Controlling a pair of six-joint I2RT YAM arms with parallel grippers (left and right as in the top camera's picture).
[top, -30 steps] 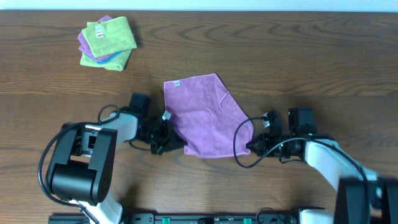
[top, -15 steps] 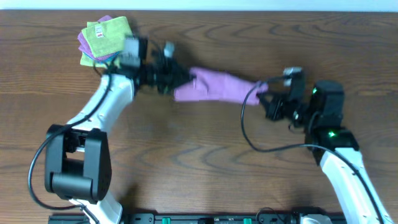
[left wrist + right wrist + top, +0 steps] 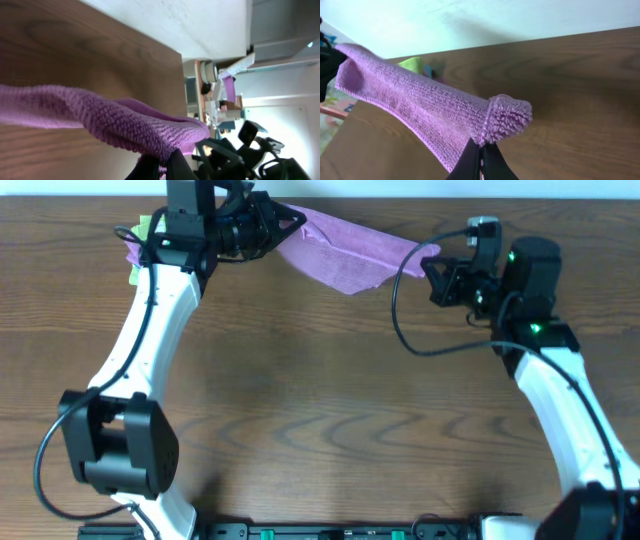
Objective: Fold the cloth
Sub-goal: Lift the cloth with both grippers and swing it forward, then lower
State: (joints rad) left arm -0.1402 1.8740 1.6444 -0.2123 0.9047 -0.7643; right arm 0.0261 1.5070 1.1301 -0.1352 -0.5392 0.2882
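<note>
1. Cloth (image 3: 345,255): one lilac microfibre towel with a fuzzy, looped texture. It was held up over the far edge of the table, strung between the two grippers as a loose band. Its middle sagged in a drooping fold towards the wood. Whether the lowest fold touched the surface could not be told.
2. Left gripper (image 3: 295,220): fingers together, clamped on the left end of the cloth. It was stationed at the far-left part of the table with the arm reaching forward. In the left wrist view the fabric ran out from the dark fingertips as a thick purple roll.
3. Right gripper (image 3: 430,253): fingers together, pinched on the right end of the cloth at the far-right part of the table. In the right wrist view a bunched corner of fuzzy loops stood just above the fingertips. The rest of the cloth stretched away towards the other arm.
4. Table (image 3: 300,400): dark brown wood grain, bearing both arms.
5. Stack of folded cloths (image 3: 135,235): far-left corner, largely hidden beneath the left arm. Only a lime-green edge and a purple edge showed.
6. Cable (image 3: 398,320): black, looped beside the right arm, hanging below the right gripper.
</note>
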